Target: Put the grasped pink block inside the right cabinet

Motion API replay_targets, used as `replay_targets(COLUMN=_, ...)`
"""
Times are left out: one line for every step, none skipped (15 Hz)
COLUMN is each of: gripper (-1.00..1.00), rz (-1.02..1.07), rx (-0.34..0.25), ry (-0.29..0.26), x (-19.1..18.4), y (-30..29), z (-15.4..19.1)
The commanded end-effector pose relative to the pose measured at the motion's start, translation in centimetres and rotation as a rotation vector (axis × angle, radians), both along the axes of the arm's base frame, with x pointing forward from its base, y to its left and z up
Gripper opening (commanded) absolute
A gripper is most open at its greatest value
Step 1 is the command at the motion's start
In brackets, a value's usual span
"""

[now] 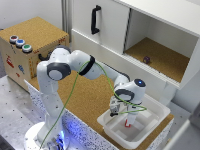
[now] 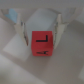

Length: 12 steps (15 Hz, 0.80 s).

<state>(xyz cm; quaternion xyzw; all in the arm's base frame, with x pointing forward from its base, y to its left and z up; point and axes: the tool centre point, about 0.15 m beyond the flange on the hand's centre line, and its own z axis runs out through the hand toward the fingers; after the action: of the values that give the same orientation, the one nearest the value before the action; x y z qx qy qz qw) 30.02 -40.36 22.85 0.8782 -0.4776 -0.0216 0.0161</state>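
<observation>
Wrist view: one pink block (image 2: pixel 41 44) between two fingers (image 2: pixel 22 31).

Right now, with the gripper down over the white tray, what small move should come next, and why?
Probably closing the fingers on the block. The gripper sits low inside the white tray, and the wrist view shows the pink block between its fingers. The right cabinet lies higher and farther back, with a small dark purple object on its cork floor, so the block should clear the tray wall before travelling there.
</observation>
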Motion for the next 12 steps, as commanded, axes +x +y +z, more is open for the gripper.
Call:
replay_targets(gripper=-1.0, rz=0.028, rx=-0.033, ry=-0.074, x=0.1, y=0.7, z=2.5)
replay_targets(gripper=-1.0, rz=0.035, rx=-0.04, ry=-0.086, x=0.4, y=0.7, z=3.2)
replay_targets(gripper=-1.0, rz=0.049, rx=-0.044, ry=-0.103, x=1.0, y=0.7, z=4.2)
replay_targets(gripper=-1.0, rz=0.059, rx=-0.05, ry=-0.127, x=1.6, y=0.5, z=5.3)
replay_targets(gripper=-1.0, rz=0.07, rx=-0.05, ry=-0.146, x=2.3, y=0.3, z=6.4)
replay_targets(gripper=-1.0, rz=0.094, rx=-0.054, ry=-0.17, x=3.3, y=0.1, z=7.7)
replay_targets(gripper=-1.0, rz=0.131, rx=-0.05, ry=-0.192, x=4.6, y=-0.1, z=9.1)
replay_targets(gripper=-1.0, rz=0.173, rx=-0.055, ry=-0.218, x=6.1, y=-0.3, z=10.6)
replay_targets(gripper=-1.0, rz=0.226, rx=-0.063, ry=-0.245, x=7.7, y=-0.4, z=12.1)
replay_targets(gripper=-1.0, rz=0.291, rx=-0.058, ry=-0.272, x=9.7, y=-0.5, z=13.8)
replay_targets(gripper=-1.0, rz=0.344, rx=-0.06, ry=-0.298, x=11.4, y=-0.6, z=15.1)
replay_targets(gripper=-1.0, rz=0.408, rx=-0.054, ry=-0.32, x=13.2, y=-0.7, z=16.4)
